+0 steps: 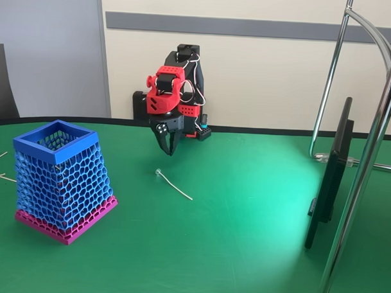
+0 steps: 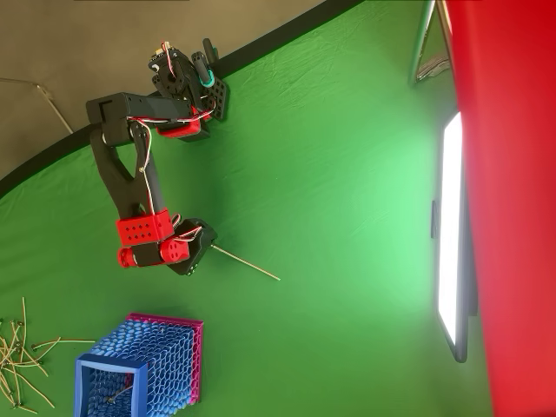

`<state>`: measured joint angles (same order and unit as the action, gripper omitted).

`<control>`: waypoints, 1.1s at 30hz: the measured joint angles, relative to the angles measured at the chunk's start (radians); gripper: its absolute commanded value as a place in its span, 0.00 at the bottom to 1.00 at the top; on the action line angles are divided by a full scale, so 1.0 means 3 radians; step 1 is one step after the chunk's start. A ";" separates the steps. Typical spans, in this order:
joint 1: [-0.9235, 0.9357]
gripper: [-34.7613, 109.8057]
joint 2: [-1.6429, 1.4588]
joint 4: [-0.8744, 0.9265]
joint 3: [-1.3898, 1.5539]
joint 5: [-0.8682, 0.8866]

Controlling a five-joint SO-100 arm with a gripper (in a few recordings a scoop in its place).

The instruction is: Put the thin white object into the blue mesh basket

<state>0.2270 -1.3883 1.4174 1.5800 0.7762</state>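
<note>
- Your gripper (image 1: 168,145) hangs above the green table (image 1: 244,238), fingers pointing down. In the fixed view the dark fingers taper together to a near point with nothing between them; read it as closed and empty.
- In the overhead view the gripper (image 2: 193,259) sits over one end of the thin white object (image 2: 248,263), hiding that tip. Whether they touch cannot be told from there; the fixed view shows the fingertips clear above the cloth.
- The thin white object (image 1: 173,184) lies flat on the table, just in front of the gripper in the fixed view. It is a very fine, slightly curved pale strand with a tiny round loop at the end nearest the gripper.
- The blue mesh basket (image 1: 61,180) stands upright at the left of the fixed view, well apart from the strand: solid blue square rim, honeycomb sides, magenta-pink base band.
- Loose pale strands (image 2: 22,365) lie scattered beside the basket (image 2: 148,369) in the overhead view.
- A flat screen (image 1: 329,177) stands on the table at the right.
</note>
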 measured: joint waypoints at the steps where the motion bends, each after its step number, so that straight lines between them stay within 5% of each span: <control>1: -0.0015 0.30 0.0000 0.0000 0.0000 0.0000; 10: -0.0077 0.31 0.0000 -0.0537 0.0092 -0.0199; 33: -0.0026 0.36 0.0225 -0.0654 0.0245 -0.0424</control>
<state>0.2194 -1.3208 1.2210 1.6536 0.6489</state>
